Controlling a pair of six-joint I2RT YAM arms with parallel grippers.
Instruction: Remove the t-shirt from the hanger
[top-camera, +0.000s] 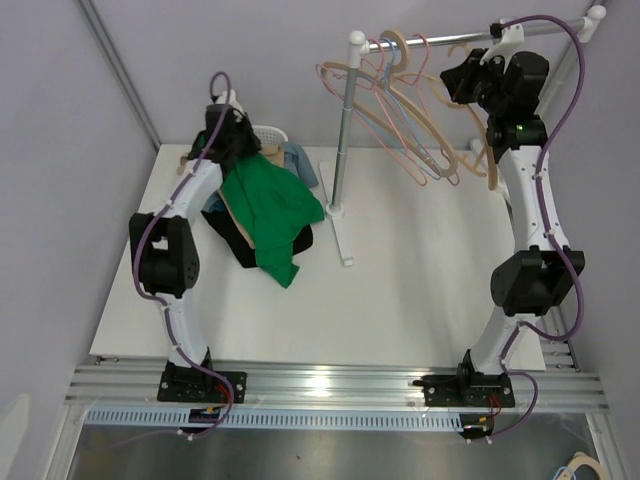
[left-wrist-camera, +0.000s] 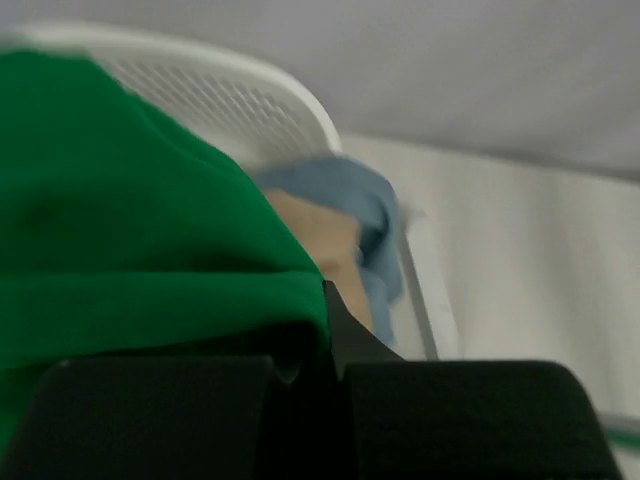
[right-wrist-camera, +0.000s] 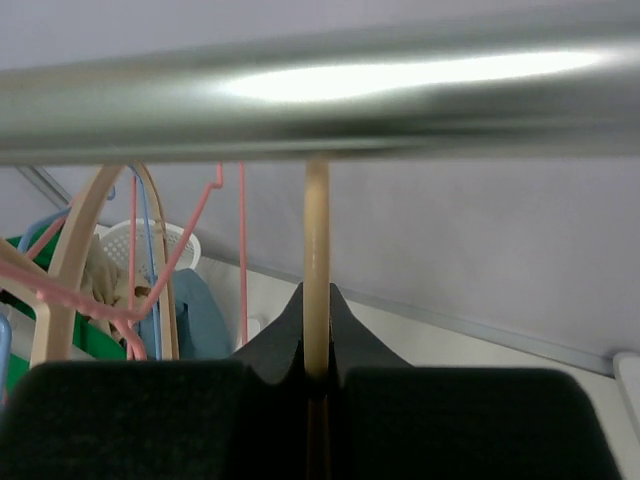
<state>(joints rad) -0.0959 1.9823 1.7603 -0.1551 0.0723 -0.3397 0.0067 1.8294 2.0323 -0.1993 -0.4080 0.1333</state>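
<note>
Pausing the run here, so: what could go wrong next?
1. The left gripper is shut on the shirt, which hangs mostly beside the basket. If released here, it may land on the table instead.
2. The right gripper is shut on the beige hanger just under the rail, beside the pink hangers. Pulling could snag them or shake the rail.

The top view is bright and even, lit from above; the white tabletop carries only faint, soft shadows beside the arms. A glare spot sits on the metal rail at the near edge. The left wrist view is blurred all over: the green t-shirt has soft edges, and the left claw is black. In the right wrist view the rod is unfocused with long white glare; the right claw is dark, and the hanger is fairly sharp.
</note>
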